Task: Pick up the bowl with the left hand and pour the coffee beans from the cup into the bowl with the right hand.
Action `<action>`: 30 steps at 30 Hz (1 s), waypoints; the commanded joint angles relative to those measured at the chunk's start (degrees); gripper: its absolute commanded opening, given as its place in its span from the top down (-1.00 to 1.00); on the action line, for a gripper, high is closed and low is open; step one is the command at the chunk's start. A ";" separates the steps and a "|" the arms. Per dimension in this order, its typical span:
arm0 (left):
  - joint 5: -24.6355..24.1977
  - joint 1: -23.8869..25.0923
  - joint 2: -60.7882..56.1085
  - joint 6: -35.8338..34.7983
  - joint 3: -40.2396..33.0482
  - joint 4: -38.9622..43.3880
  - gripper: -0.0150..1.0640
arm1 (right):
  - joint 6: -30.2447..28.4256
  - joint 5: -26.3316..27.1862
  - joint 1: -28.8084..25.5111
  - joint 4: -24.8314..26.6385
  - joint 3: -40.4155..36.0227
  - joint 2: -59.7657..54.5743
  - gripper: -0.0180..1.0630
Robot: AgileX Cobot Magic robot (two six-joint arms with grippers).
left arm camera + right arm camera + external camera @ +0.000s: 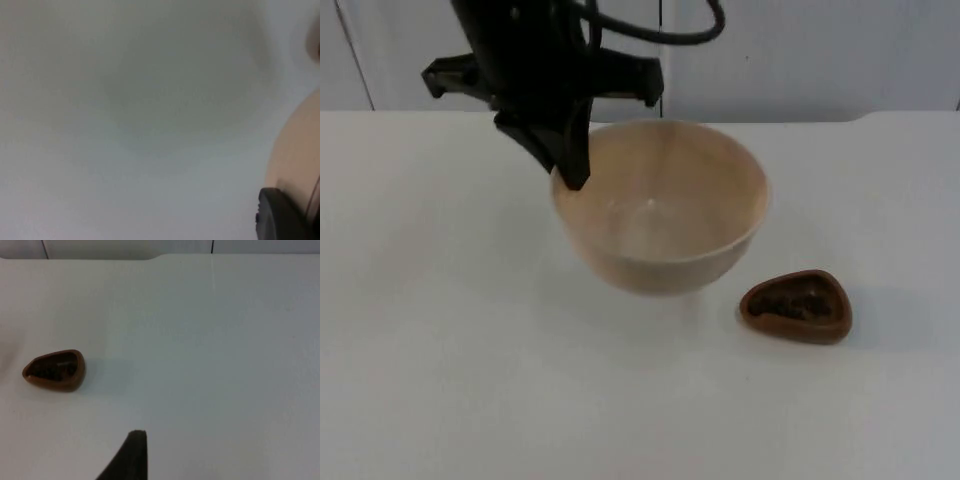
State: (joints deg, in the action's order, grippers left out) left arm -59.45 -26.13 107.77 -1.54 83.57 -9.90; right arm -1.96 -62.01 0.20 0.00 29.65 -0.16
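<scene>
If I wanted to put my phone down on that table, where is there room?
The white table is bare along the whole near side and on the left, below the left gripper, which holds the rim of the pale wooden bowl. The far right is bare too. It is crowded only in the middle, where the small brown cup of coffee beans sits beside the bowl.

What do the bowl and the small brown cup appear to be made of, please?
The bowl looks like pale wood or wood-look plastic: matte tan with a faint sheen, no clear grain. The left hand grips its rim. The cup looks like brown glazed ceramic or plastic, smooth and slightly glossy.
</scene>
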 commanded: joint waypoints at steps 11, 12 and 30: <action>14.38 -0.24 -9.05 3.85 -25.64 -7.90 0.98 | 0.21 0.24 -0.33 0.00 -0.11 0.16 -0.98; 14.38 -0.24 -9.05 3.85 -25.64 -7.90 0.98 | 0.21 0.24 -0.33 0.00 -0.11 0.16 -0.98; 16.53 -0.40 -8.94 14.50 -26.11 -16.84 0.98 | 0.21 0.24 -0.33 0.00 -0.11 0.16 -0.98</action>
State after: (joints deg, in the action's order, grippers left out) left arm -43.50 -26.13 99.47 12.51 57.74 -25.89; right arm -1.96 -62.01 0.20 0.00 29.65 -0.16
